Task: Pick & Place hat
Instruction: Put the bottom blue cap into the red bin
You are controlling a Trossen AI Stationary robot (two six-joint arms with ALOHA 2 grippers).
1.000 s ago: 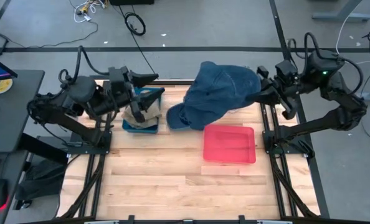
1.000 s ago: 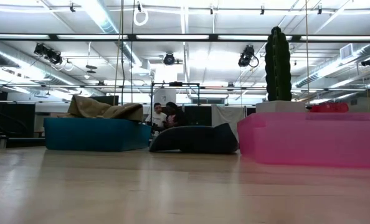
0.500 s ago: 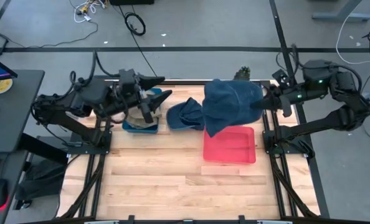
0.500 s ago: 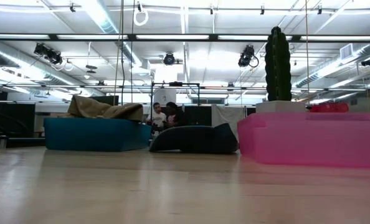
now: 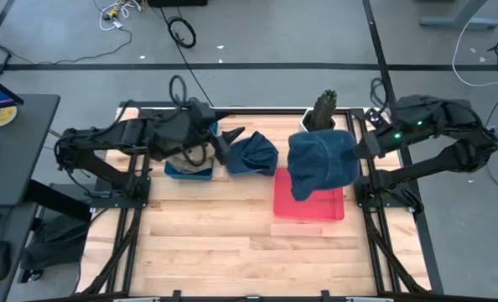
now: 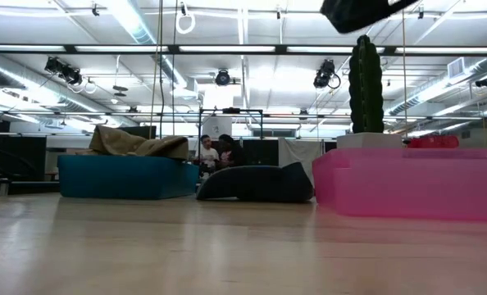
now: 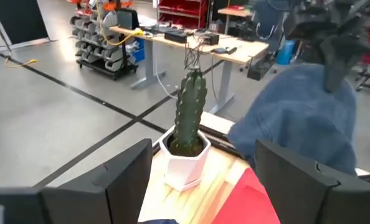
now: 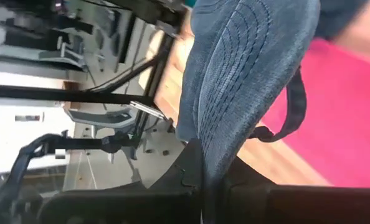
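Note:
A blue denim hat (image 5: 320,161) hangs above the pink tray (image 5: 309,210), with my right gripper (image 5: 360,149) shut on it at the table's right side. The low view shows only its lower end (image 6: 362,10), at the top of the picture. A second blue hat (image 5: 253,153) lies flat on the wood at the far middle (image 6: 256,182). My left gripper (image 5: 225,137) stands open in the air just left of that lying hat, pointing toward the table's right, nothing between its fingers (image 7: 203,186). My right gripper pinches a stitched edge of the hat (image 8: 205,155) between its two fingers, which look to be on the brim. The fingers come from the table's right, slanting down. The hat hangs below them, lifted clear, over the pink tray, its back strap (image 8: 292,112) dangling.
A potted cactus (image 5: 320,111) stands at the far edge beside the tray. A teal bin (image 5: 189,166) holding a beige cloth sits at the far left, under my left arm. The near half of the wooden table (image 5: 232,252) is bare wood. People sit in the room beyond (image 6: 215,154).
My right gripper has carried the hat from the far middle toward the table's right and near side, over the pink tray, rolling its wrist; the hat now hangs bunched, and the second hat shows to its left. My left gripper, still open, has moved right and down toward that lying hat.

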